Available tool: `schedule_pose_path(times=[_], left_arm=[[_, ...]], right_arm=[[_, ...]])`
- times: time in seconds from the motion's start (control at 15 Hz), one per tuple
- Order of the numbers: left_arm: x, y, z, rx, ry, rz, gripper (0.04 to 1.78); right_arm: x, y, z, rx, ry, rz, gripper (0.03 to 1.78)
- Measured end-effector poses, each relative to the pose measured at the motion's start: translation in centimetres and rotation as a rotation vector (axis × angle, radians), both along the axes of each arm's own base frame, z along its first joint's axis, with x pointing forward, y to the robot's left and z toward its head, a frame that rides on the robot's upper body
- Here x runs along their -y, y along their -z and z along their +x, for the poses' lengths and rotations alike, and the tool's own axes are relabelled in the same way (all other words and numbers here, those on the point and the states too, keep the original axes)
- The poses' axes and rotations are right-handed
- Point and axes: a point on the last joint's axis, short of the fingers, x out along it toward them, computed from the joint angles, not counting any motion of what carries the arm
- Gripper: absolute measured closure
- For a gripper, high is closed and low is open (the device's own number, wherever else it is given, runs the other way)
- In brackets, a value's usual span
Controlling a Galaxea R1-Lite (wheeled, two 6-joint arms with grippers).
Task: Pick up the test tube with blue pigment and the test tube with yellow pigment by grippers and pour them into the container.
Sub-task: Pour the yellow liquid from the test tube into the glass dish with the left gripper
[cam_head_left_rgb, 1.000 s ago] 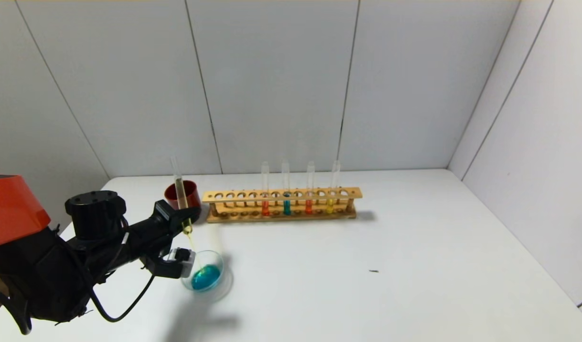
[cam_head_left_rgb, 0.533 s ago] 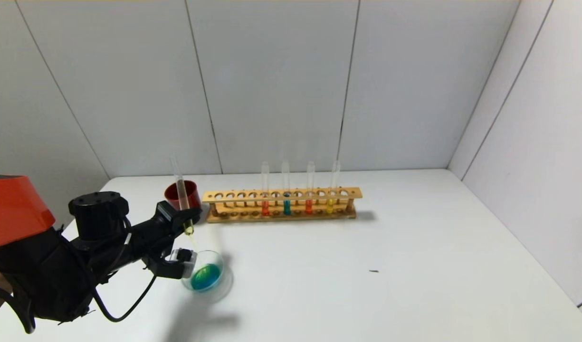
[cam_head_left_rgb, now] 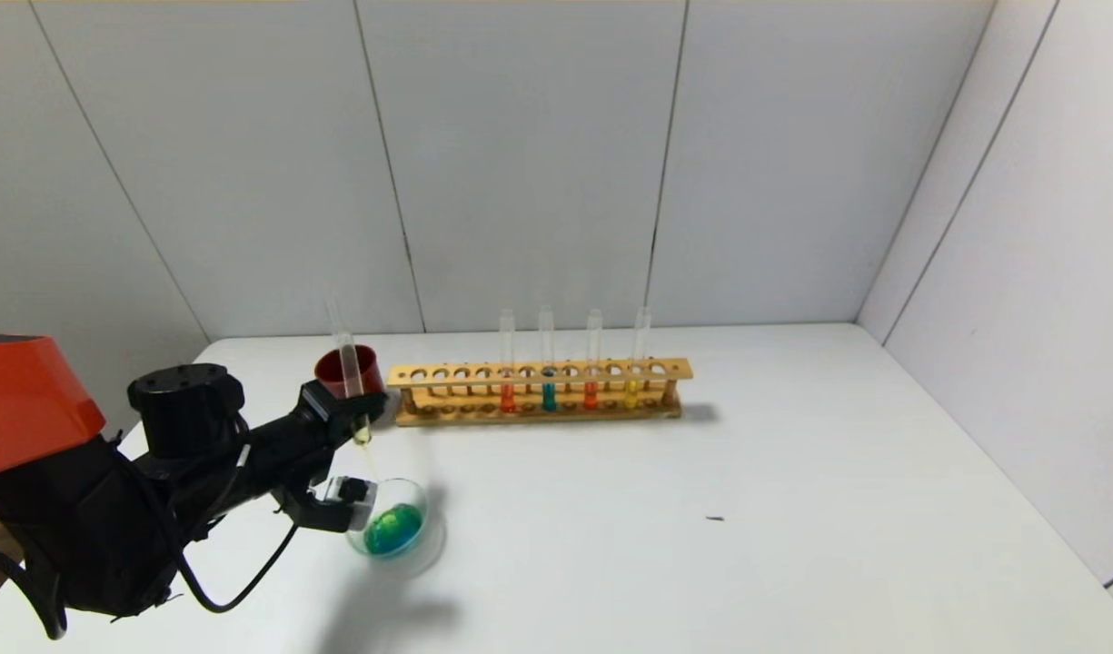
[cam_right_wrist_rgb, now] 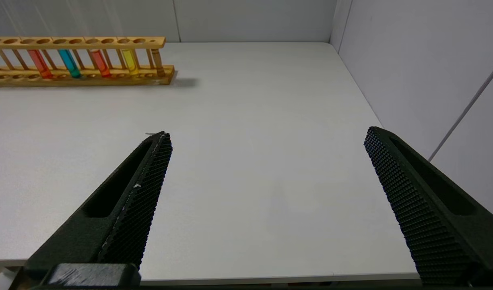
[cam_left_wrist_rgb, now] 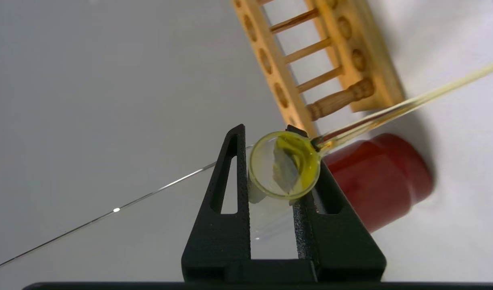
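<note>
At the left, the test tube with yellow pigment (cam_head_left_rgb: 348, 374) is clamped in the left gripper (cam_head_left_rgb: 354, 420), mouth down above the container (cam_head_left_rgb: 420, 500), in which blue-green liquid is held. A red cup (cam_head_left_rgb: 365, 363) is seen just behind. Further right, the test tube with blue pigment (cam_head_left_rgb: 548, 358) is stood in the wooden rack (cam_head_left_rgb: 538, 372). The right gripper (cam_right_wrist_rgb: 266, 145) is held wide apart over the table (cam_right_wrist_rgb: 250, 100).

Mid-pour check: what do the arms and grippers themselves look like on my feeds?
The left arm is matte black with an orange-red cover near the torso, a round black joint cap, a looping black cable and a small white boxy module. The left gripper and right gripper have black tapered fingers with slot cutouts; the right's pads are ribbed.
</note>
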Motion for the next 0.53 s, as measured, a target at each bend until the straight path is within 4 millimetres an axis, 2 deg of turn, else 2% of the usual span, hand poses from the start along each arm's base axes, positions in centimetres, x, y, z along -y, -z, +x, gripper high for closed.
schedule_pose_path(times=[0.53], left_arm=[[0.39,-0.16,-0.44,0.017,0.009,0.002,1.48]], right_arm=[[0.00,0.00,0.00,0.000,0.000,0.000,0.06]])
